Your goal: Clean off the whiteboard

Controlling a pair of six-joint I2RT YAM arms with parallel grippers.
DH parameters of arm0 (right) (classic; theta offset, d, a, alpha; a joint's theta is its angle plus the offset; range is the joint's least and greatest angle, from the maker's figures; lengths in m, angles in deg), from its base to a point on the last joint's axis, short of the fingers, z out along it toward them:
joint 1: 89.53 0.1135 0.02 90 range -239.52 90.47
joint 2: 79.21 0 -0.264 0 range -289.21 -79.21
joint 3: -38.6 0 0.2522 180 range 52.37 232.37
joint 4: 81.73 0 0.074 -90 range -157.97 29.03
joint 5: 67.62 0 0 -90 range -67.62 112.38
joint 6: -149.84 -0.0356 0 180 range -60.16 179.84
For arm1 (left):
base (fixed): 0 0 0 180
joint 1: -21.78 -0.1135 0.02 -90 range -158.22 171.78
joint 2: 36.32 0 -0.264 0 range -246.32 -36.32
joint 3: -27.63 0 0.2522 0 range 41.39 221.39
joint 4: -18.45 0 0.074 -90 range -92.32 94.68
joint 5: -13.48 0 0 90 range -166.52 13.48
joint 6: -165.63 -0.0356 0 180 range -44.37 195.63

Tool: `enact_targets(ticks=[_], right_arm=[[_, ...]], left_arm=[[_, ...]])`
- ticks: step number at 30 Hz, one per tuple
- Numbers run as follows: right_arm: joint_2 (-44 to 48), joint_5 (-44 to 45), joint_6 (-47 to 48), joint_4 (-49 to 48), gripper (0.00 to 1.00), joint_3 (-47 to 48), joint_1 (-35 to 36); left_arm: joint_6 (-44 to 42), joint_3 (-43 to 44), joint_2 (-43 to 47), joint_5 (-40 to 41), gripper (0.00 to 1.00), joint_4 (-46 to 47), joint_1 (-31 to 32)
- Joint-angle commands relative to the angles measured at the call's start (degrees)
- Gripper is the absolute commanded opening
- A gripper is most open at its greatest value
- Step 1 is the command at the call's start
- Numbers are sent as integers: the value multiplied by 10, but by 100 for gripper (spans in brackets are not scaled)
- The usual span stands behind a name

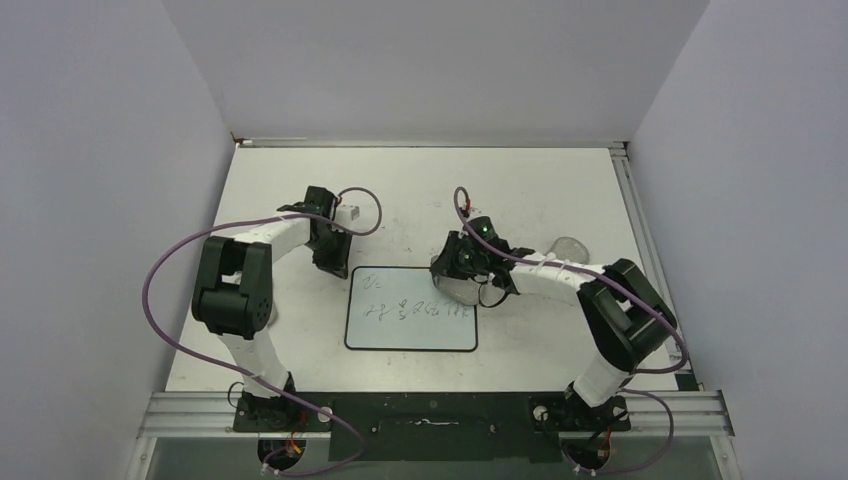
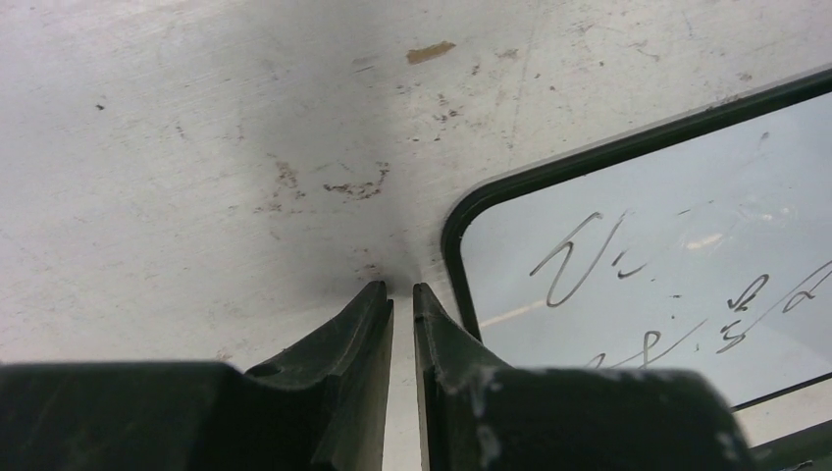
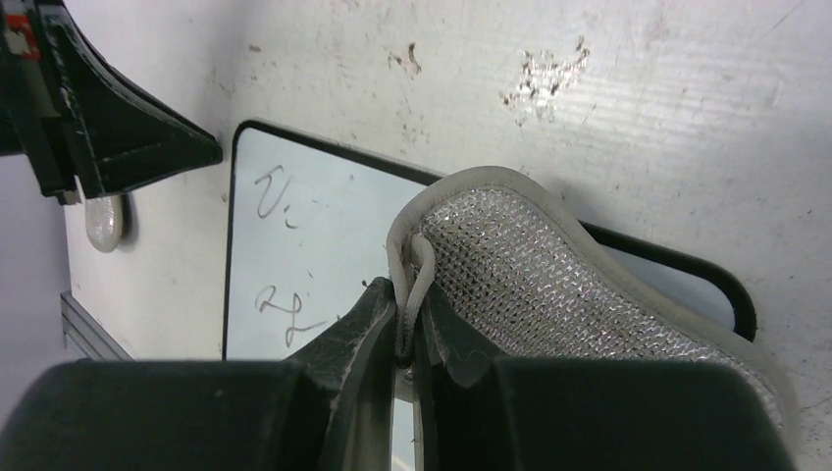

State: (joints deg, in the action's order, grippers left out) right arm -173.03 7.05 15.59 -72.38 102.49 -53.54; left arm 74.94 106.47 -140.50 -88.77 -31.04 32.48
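The whiteboard (image 1: 411,330) lies flat in the middle of the table, black-rimmed, with dark scribbles (image 1: 415,308) across its upper half. My right gripper (image 1: 452,272) hovers at the board's far right edge, shut on the grey rim of a silvery mesh wiping pad (image 3: 549,265). The pad rests over the board's far corner (image 3: 304,245), and my right gripper (image 3: 407,294) pinches its folded edge. My left gripper (image 2: 400,287) sits just outside the board's far left corner (image 2: 667,245), tips down at the table. Its jaws are shut to a thin slit with nothing in it.
A small grey peanut-shaped lump (image 3: 103,218) lies on the table left of the board, beside my left arm. A round grey object (image 1: 570,245) sits behind my right arm. White walls close in the table on three sides.
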Motion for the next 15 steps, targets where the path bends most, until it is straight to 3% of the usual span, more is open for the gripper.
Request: enact_targets(ticks=[1,7,15], right_arm=[[-47,-4,-16,-44,5,-17,29],[-162,25,-43,-53,5,61,98],[-297,75,-79,-63,5,240,179]], left_arm=[[2,-16,-23,-5,14,16,28],[3,-5,-40,-12,14,9,34],[3,9,-53,-21,13,0,33]])
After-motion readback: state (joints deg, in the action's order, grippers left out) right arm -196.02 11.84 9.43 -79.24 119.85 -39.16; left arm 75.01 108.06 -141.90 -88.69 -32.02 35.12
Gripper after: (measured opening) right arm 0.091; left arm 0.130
